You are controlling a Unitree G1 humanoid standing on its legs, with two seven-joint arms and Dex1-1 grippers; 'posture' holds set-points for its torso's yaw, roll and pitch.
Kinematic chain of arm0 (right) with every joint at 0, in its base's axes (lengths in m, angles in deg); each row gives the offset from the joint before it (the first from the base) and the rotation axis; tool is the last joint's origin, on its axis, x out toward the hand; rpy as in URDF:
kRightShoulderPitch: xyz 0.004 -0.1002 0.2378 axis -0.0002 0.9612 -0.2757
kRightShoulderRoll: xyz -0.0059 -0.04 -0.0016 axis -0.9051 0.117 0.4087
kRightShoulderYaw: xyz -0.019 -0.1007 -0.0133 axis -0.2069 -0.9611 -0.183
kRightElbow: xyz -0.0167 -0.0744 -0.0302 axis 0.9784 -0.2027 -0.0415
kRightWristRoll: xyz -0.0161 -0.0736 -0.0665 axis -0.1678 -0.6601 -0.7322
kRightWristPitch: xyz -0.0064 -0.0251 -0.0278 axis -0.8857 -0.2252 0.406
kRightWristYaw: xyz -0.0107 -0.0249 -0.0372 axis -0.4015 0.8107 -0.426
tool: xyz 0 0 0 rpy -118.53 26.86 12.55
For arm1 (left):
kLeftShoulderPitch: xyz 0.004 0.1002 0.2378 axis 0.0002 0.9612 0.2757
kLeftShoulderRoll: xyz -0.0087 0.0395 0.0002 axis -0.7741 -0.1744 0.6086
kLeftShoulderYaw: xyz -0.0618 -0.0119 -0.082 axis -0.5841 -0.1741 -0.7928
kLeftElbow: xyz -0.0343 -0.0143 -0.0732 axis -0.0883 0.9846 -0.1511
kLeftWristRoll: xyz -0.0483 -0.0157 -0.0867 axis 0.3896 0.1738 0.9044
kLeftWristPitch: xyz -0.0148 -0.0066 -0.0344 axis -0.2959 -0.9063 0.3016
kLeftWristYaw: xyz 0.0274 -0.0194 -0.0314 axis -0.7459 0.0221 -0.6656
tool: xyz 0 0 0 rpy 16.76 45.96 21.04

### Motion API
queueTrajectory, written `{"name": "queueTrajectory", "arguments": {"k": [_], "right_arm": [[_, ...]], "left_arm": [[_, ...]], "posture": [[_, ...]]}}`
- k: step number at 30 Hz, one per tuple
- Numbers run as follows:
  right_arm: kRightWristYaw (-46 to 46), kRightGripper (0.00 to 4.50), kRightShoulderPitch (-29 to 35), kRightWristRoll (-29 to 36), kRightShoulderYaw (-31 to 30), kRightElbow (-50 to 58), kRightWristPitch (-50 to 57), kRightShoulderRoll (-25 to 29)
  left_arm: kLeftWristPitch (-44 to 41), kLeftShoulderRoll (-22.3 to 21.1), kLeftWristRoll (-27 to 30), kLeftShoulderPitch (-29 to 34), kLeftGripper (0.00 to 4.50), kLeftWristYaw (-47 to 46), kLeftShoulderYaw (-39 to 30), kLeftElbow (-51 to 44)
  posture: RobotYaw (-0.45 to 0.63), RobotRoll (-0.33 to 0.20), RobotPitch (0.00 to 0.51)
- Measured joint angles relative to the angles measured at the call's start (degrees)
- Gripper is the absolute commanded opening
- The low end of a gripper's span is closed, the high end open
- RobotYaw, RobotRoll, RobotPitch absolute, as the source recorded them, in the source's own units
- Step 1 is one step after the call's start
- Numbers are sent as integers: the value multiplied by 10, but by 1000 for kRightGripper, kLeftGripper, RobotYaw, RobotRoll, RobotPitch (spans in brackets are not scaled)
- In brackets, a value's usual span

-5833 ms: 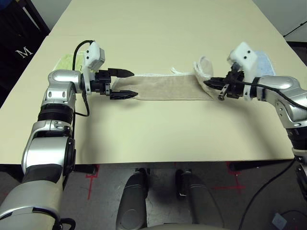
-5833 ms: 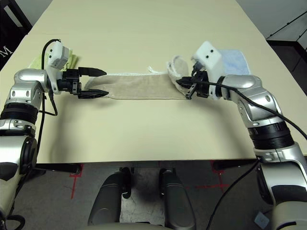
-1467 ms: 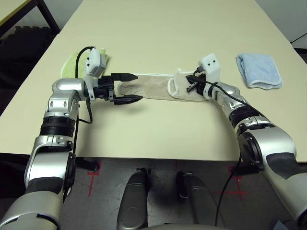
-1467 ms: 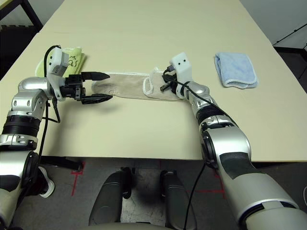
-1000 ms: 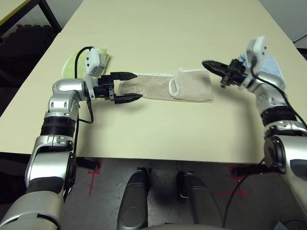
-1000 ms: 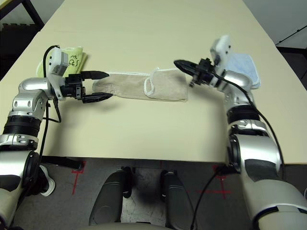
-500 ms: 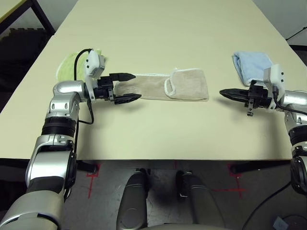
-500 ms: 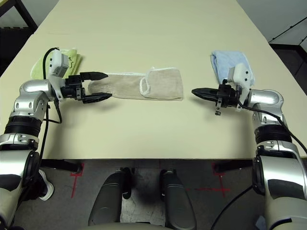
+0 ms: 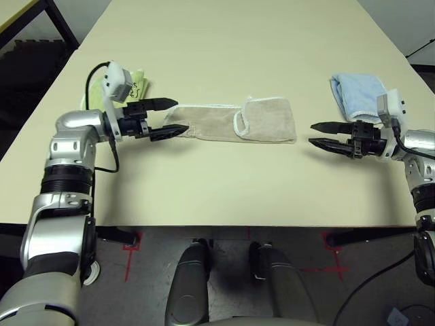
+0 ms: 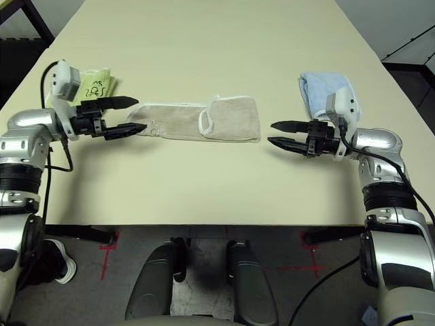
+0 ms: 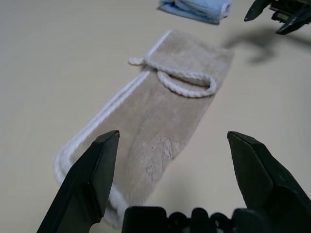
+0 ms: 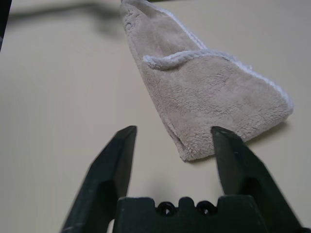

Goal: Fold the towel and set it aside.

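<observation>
The beige towel (image 9: 224,123) lies flat on the table as a long strip, white edging showing, its right end folded back over itself. My left gripper (image 9: 179,115) is open at the towel's left end, its fingers either side of that end (image 11: 146,160). My right gripper (image 9: 312,134) is open and holds nothing. It hovers a short way to the right of the towel's folded end (image 12: 214,102), apart from it.
A yellow-green folded towel (image 9: 138,79) lies behind my left wrist. A light blue folded towel (image 9: 357,95) lies behind my right gripper. Bare table (image 9: 224,183) stretches from the beige strip to the front edge.
My right arm has swung away from the towel's folded end to the right, and its gripper has opened. My left gripper has drawn back a little to the left.
</observation>
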Motion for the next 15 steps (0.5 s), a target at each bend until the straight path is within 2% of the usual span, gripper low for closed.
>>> {"name": "queueTrajectory", "arguments": {"k": [3, 6, 8, 12, 15], "right_arm": [[-5, 4485, 1, 1, 0, 10, 4, 0], [-9, 4485, 0, 2, -1, 23, 5, -3], [-11, 4485, 0, 2, -4, 30, 8, -4], [-13, 4485, 0, 2, -5, 31, 11, -4], [-13, 4485, 0, 2, -5, 34, 12, -4]], "left_arm": [[-82, -6, 13, -1, 4500, -19, -4, -6], [-269, 2, 48, -28, 4500, -78, -21, -3], [-360, 11, 66, -42, 4500, -110, -32, -3], [-475, 30, 86, -53, 4500, -172, -45, 8], [-526, 30, 87, -68, 4500, -199, -48, 24]], "posture": [[112, 0, 174], [108, 0, 175], [106, 0, 176], [99, 0, 182], [99, 0, 183]]}}
